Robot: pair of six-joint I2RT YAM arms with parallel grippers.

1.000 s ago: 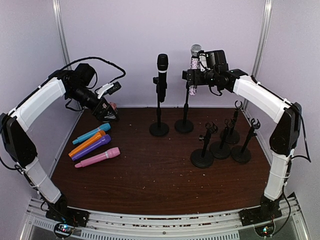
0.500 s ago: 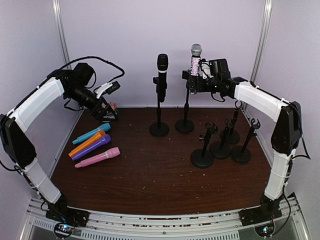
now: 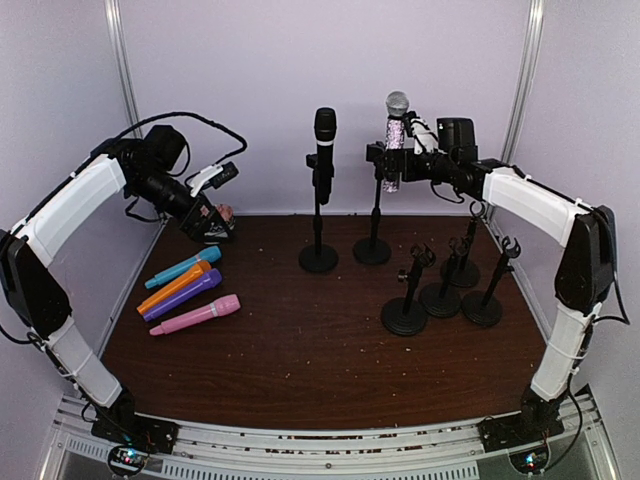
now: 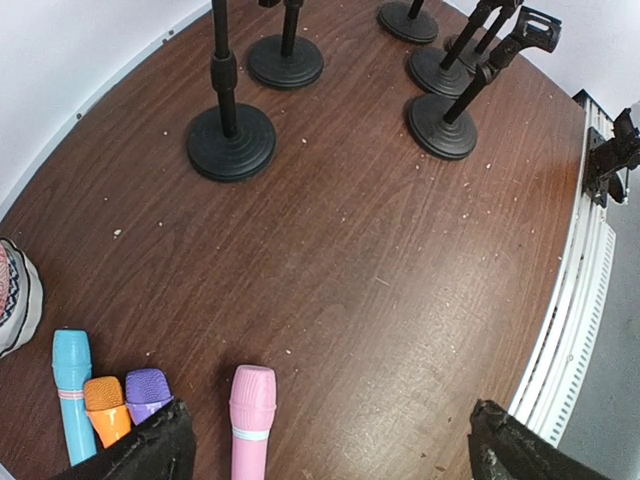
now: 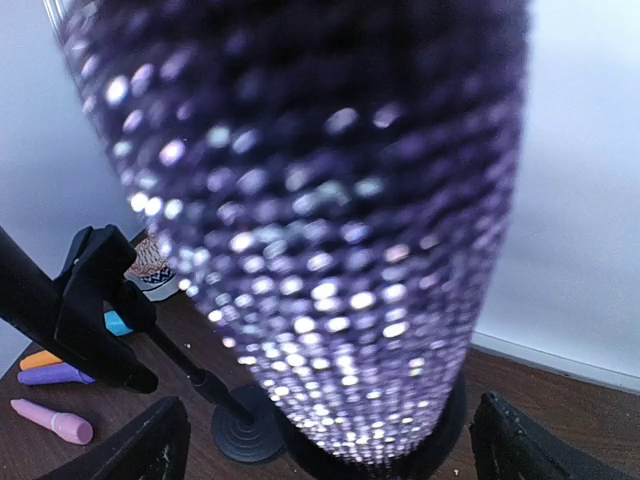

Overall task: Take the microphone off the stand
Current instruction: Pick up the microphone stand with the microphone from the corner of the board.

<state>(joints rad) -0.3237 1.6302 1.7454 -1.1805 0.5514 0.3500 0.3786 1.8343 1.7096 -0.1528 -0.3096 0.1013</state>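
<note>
A glittery purple microphone (image 3: pixel 394 140) with a silver head stands upright in the clip of a black stand (image 3: pixel 372 250) at the back of the table. My right gripper (image 3: pixel 383 165) reaches in from the right and is open around its body. In the right wrist view the microphone (image 5: pixel 320 200) fills the space between the fingers of the right gripper (image 5: pixel 330 440), and a gap shows on each side. A black microphone (image 3: pixel 325 135) sits in a second stand (image 3: pixel 318 258) to the left. My left gripper (image 3: pixel 215 228) hangs open and empty at the back left.
Blue (image 3: pixel 183 267), orange (image 3: pixel 173 286), purple (image 3: pixel 183 294) and pink (image 3: pixel 195 314) microphones lie on the table's left side. Several empty stands (image 3: pixel 441 298) cluster at the right. A patterned cup (image 4: pixel 10 300) sits by the left wall. The rail (image 4: pixel 585 290) marks the near edge.
My right arm has drawn to the right and its wrist has levelled. The glittery microphone and its stand have shifted slightly right with it. The left arm has not moved.
</note>
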